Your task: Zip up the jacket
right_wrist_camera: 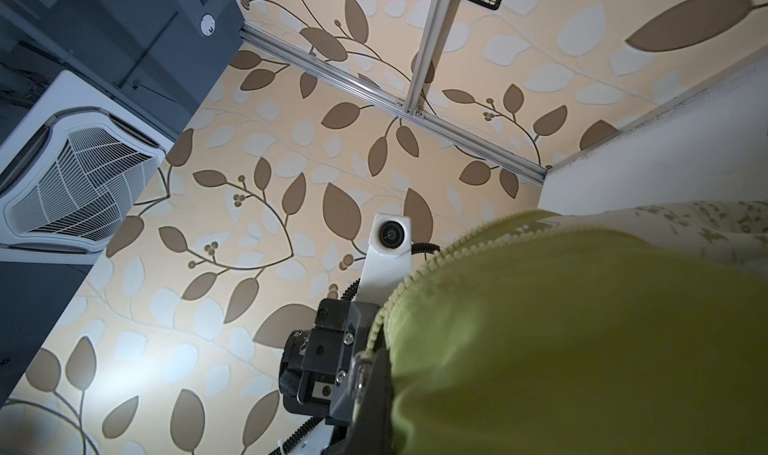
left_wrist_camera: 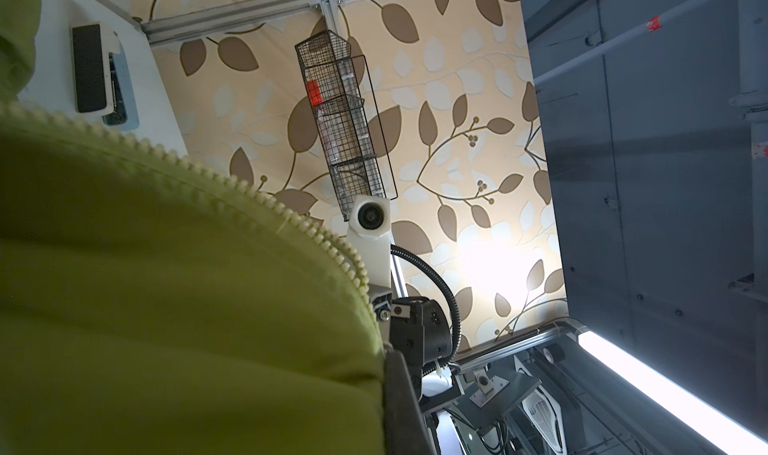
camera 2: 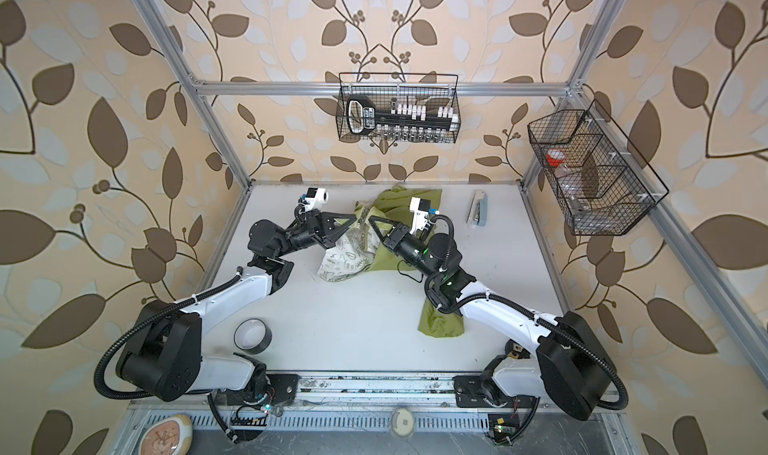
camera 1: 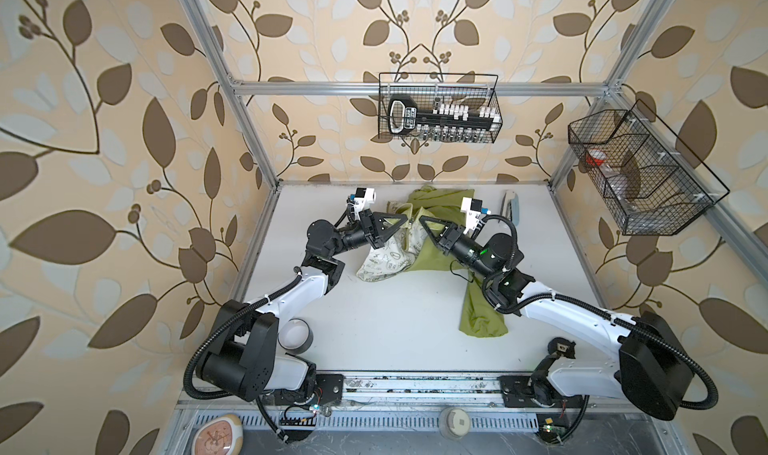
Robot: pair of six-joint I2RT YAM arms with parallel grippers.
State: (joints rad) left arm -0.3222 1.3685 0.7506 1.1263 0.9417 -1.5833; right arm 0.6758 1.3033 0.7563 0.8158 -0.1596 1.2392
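The left gripper (camera 1: 404, 220) and right gripper (camera 1: 422, 221) each pinch a front edge of the jacket (camera 1: 432, 259), bunched beside the stapler (camera 2: 478, 210). The halves are likely being aligned; next, the zipper (left_wrist_camera: 266, 201) ends must be brought together.

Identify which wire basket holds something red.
The divided basket on the side wall, with a red item inside; the back-wall basket holds a black-and-white tool rack.

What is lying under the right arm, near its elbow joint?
A green sleeve of the jacket passes under the right arm; its free end lies on the table. The stretch beneath the arm is covered.
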